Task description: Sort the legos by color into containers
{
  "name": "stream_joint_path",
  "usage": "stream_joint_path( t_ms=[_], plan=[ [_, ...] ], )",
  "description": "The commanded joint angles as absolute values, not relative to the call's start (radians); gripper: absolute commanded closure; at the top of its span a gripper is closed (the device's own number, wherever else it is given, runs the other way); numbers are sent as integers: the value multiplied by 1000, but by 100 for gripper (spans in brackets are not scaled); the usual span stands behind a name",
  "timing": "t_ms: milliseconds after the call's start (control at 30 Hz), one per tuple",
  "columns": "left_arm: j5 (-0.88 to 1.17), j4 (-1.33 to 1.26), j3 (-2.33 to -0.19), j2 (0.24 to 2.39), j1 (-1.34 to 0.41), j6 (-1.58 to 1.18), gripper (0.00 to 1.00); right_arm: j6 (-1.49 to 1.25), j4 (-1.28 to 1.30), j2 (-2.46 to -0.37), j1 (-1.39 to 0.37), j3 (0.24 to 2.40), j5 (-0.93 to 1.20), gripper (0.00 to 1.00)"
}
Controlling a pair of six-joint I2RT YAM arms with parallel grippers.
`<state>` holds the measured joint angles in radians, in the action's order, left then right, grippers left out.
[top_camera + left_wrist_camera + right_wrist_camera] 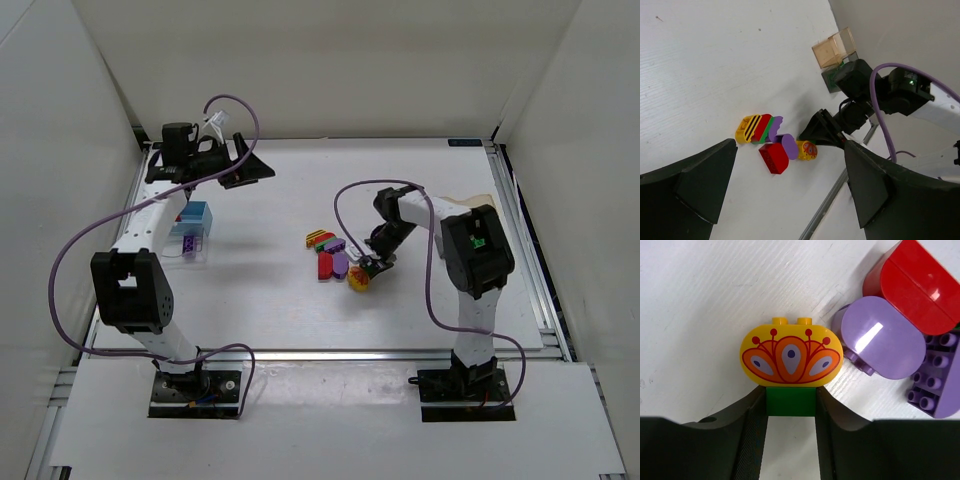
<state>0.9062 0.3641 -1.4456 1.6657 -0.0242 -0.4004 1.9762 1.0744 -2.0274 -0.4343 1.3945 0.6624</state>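
My right gripper (790,409) is shut on a small green lego (790,401) down on the table. A yellow rounded lego (790,352) with an orange fan print sits against the green one. Right beside them lie a rounded purple lego (882,337), a red lego (915,285) and a studded purple lego (935,385). In the top view the right gripper (372,266) is at the pile's right edge. A yellow striped lego (320,238) lies at the pile's far side. My left gripper (245,165) hangs open and empty, high at the far left. A blue container (193,215) and a clear container (185,247) stand under the left arm.
A tan-amber container (832,49) and a darker clear one (832,77) stand behind the right arm near the table's right edge. A metal rail (520,250) borders the table on the right. Purple cables loop off both arms.
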Motion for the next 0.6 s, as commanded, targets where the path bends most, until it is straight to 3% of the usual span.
stream_joint_path(
  t_ms=[0, 133, 333, 567],
  plan=[
    [916, 376, -1424, 1605, -64, -371, 1, 2697, 1072, -1936, -440, 1384, 707, 85],
    [911, 405, -1379, 1556, -130, -312, 0, 2490, 987, -1838, -431, 1373, 750, 97],
    [896, 457, -1342, 1526, -204, -267, 1, 1964, 650, -1658, -457, 1315, 717, 100],
    [937, 433, -1457, 1626, -229, -275, 1, 1570, 531, -1611, -492, 1382, 630, 100]
  ],
)
